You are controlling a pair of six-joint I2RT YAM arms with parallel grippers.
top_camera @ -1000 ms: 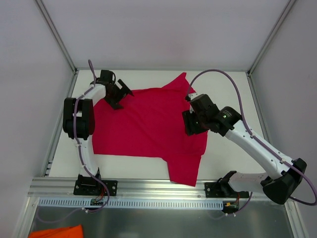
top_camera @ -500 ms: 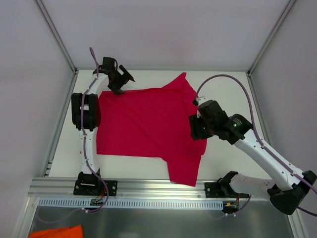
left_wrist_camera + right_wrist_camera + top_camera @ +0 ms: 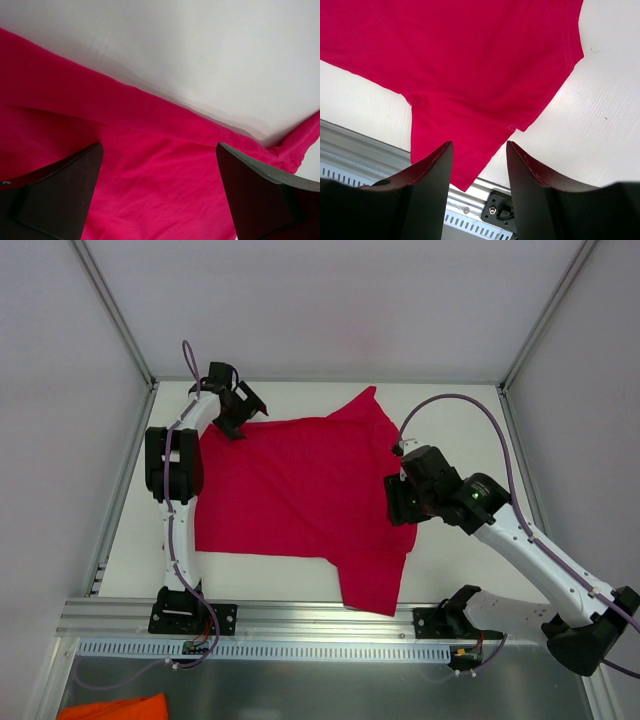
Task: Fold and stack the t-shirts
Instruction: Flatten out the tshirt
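Observation:
A crimson-red t-shirt [image 3: 295,490] lies spread flat on the white table, one sleeve pointing to the far right [image 3: 365,405] and one sleeve hanging over the near edge [image 3: 372,585]. My left gripper [image 3: 240,412] is open and hovers over the shirt's far-left corner; in the left wrist view the red fabric [image 3: 150,175] fills the space between the open fingers. My right gripper [image 3: 398,502] is open above the shirt's right edge; in the right wrist view the shirt [image 3: 470,60] and its near sleeve lie below the fingers.
The table's near edge is an aluminium rail [image 3: 320,625] with the two arm bases on it. An orange cloth [image 3: 115,708] lies below the rail at the bottom left. Metal frame posts [image 3: 115,315] stand at the back corners.
My left gripper has moved from over the shirt's upper left area to its far-left corner. My right gripper has moved slightly right and nearer along the shirt's right edge.

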